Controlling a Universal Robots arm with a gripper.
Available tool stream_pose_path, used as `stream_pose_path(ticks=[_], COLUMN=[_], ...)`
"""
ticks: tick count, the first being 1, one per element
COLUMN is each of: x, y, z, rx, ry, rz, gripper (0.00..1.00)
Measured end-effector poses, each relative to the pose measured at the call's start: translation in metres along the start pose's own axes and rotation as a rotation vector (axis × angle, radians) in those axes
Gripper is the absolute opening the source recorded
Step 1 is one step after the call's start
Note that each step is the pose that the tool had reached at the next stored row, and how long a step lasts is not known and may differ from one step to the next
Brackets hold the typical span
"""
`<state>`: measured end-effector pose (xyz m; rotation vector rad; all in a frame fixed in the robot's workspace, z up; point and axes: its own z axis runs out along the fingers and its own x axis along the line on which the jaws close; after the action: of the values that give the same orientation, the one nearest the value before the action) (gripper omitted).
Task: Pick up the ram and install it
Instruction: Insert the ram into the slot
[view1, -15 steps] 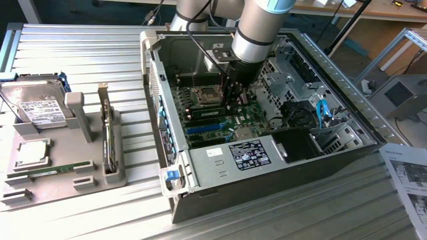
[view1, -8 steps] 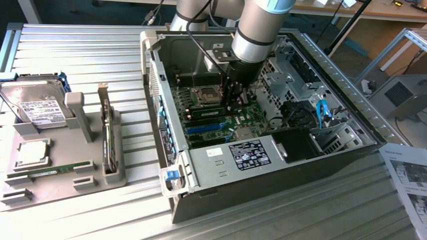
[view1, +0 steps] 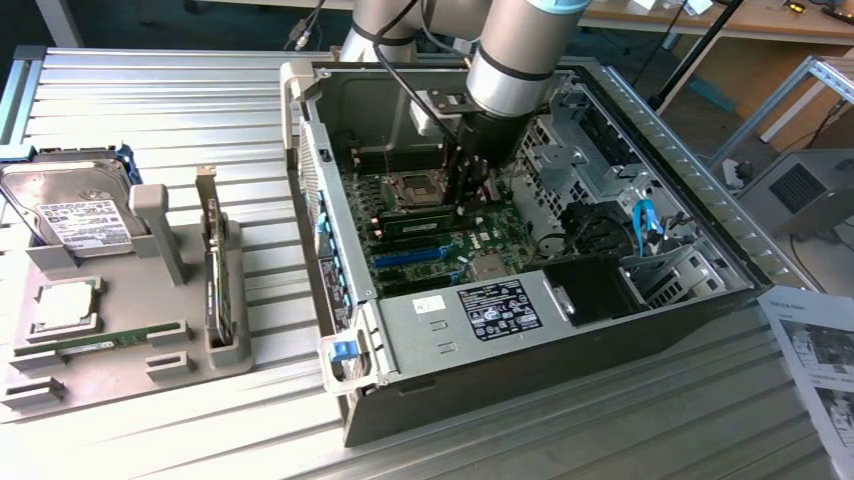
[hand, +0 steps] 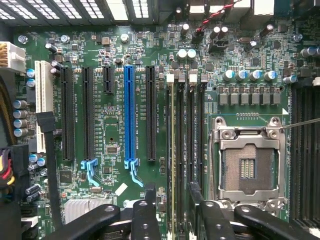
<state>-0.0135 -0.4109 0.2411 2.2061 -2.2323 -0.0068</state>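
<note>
The gripper (hand: 172, 192) is standing wide, its two black fingers (hand: 145, 220) spreading to either side of a long memory slot and gripping nothing. The ram (hand: 172, 140) is sitting edge-on in that slot. It is showing as a thin pale-green line running along the slot between the fingers, with a gap on each side, so neither finger is touching it. Whether it is pressed fully home I cannot tell. This slot belongs to a bank of four black memory slots (hand: 192, 140) and is the one lying nearest the expansion slots; a white latch (hand: 170, 77) is sitting at its end away from the fingers. The bank is lying between the blue expansion slot (hand: 129, 115) and the bare CPU socket (hand: 247, 165) on the green motherboard (hand: 110, 165). In the exterior view the arm (view1: 514, 50) is reaching down into the open computer case (view1: 441, 330), which is resting on its side on a slatted metal table (view1: 160, 110). On the exterior view's left, well apart from the case, a grey tray (view1: 80, 385) is holding a hard drive (view1: 74, 215), a square processor chip (view1: 64, 305), a card with a metal bracket (view1: 214, 270) standing upright, and another green memory stick (view1: 100, 343) sitting low just beside the chip. A printed sheet (view1: 814, 350) is lying at the exterior view's right edge.
</note>
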Motion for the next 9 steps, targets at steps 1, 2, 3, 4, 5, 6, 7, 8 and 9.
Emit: stream_pose_path(ticks=[1,2,3,4,5,6,7,8,9], x=[0.0,0.0,0.0,0.0,0.0,0.0,0.0,0.0,0.0], y=[0.0,0.0,0.0001,0.0001,0.0001,0.0001,0.0002,0.0002,0.0002], z=[-0.0022,-0.0049,-0.0082,-0.0119,-0.016,-0.0207,-0.0248,-0.0323,-0.0395], rx=[0.0,0.0001,0.0001,0.0001,0.0001,0.0001,0.0001,0.0001,0.0001], ry=[0.0,0.0,0.0001,0.0,0.0002,0.0,0.0,-0.0001,0.0], rz=[0.0,0.0,0.0,0.0,0.0,0.0,0.0,0.0,0.0], gripper=[0.38,0.38,0.38,0.38,0.38,0.38,0.38,0.38,0.38])
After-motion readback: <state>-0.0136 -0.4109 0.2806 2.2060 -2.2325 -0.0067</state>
